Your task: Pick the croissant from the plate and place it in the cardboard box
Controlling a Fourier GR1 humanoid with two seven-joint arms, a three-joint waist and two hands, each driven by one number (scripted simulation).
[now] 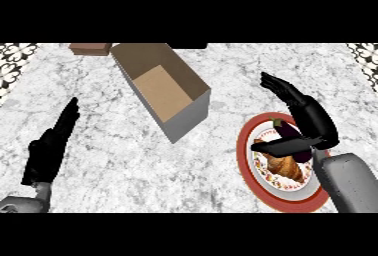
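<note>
A golden-brown croissant (286,167) lies on a round plate (248,160) with a red rim, at the right of the marble counter. A dark purple eggplant (289,134) shares the plate, just behind the croissant. My right hand (314,120) hovers over the plate's far side, fingers straight and pointing up-left, thumb (279,146) stretched across above the croissant. It holds nothing. The open cardboard box (156,82) sits at the centre back, left of the plate. My left hand (50,147) rests open at the left, fingers up.
A small brown block (90,48) lies at the back, just left of the box. Patterned tiles (15,62) border the counter's left and right edges. Bare marble (148,165) spreads between the box, the plate and my left hand.
</note>
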